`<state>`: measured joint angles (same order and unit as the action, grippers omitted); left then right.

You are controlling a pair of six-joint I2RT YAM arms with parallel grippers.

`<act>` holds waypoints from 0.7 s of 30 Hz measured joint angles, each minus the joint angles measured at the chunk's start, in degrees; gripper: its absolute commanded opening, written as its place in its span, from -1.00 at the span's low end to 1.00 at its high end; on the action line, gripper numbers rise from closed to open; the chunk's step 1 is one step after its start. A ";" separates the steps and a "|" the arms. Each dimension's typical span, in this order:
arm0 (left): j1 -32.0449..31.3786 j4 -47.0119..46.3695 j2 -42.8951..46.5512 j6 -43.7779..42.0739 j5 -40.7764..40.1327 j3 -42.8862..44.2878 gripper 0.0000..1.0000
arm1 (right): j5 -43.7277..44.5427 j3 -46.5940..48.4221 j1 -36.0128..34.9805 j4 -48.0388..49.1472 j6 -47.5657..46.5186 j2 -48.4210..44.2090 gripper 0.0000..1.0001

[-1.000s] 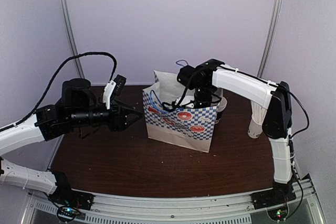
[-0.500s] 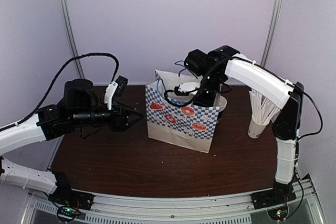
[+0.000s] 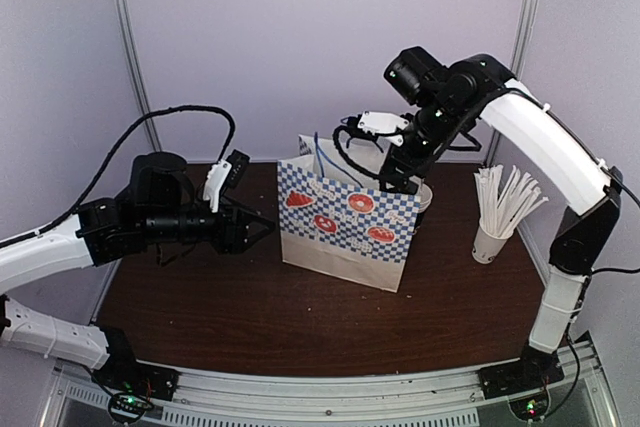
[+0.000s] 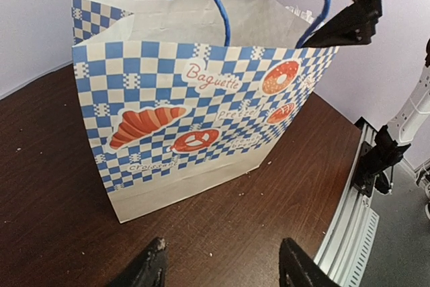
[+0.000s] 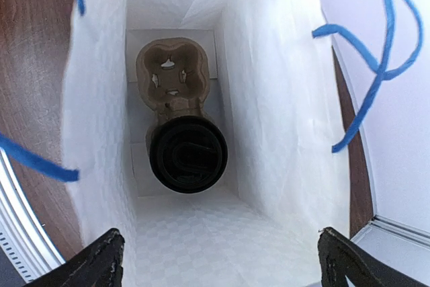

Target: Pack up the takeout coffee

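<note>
The takeout coffee (image 5: 188,154) shows only in the right wrist view: its round black lid faces up from a brown cardboard cup carrier (image 5: 168,65) at the bottom of the blue-and-white checked paper bag (image 3: 345,222). My right gripper (image 3: 400,169) hangs open and empty above the bag's mouth, well clear of the cup (image 5: 222,267). My left gripper (image 3: 258,227) is open and empty, high over the table just left of the bag (image 4: 222,267). The bag (image 4: 201,99) stands upright with its blue handles up.
A white cup of paper-wrapped straws (image 3: 492,237) stands at the right of the table. The right arm's fingers (image 4: 336,28) show over the bag's far rim in the left wrist view. The table's front rail (image 4: 349,220) runs along the right of that view.
My right gripper has risen out of the bag, open, and the coffee stays inside. The right arm has swung up and back. The left arm has hardly moved.
</note>
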<state>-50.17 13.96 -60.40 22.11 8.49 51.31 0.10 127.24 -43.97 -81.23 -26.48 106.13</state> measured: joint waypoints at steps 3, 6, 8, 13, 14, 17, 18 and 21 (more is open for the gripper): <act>0.00 0.94 -0.94 -0.98 -0.74 1.33 0.20 | -0.85 0.15 0.00 0.11 -0.44 -3.13 1.00; 0.00 1.81 -2.32 -2.40 -1.49 3.87 0.20 | -1.79 0.85 0.00 0.17 -0.76 -6.69 1.00; 0.00 2.36 -3.45 -3.56 -1.99 6.08 0.20 | -1.81 1.03 0.02 0.57 -0.90 -9.35 1.00; 0.00 3.78 -5.81 -6.56 -3.28 11.21 0.20 | -1.64 -0.72 1.90 1.97 -1.42 -13.75 1.00; 0.00 4.31 -6.47 -7.32 -3.93 12.74 0.18 | -1.73 -2.01 3.32 2.36 -1.40 -14.75 1.00; 0.39 5.68 -8.55 -8.70 -6.12 17.25 0.07 | -2.67 -7.17 9.03 3.76 -1.18 -17.97 1.00; 0.92 6.40 -9.51 -9.01 -6.64 19.15 0.04 | -3.10 -9.62 11.45 4.42 -1.07 -19.37 1.00; 3.91 9.29 -13.97 -9.11 -7.41 27.08 0.03 | -4.61 -16.09 17.29 6.19 -0.31 -23.12 1.00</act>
<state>-46.26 23.24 -74.37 12.99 1.08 78.39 -4.51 111.15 -26.68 -75.05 -26.79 83.00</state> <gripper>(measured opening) 0.520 0.997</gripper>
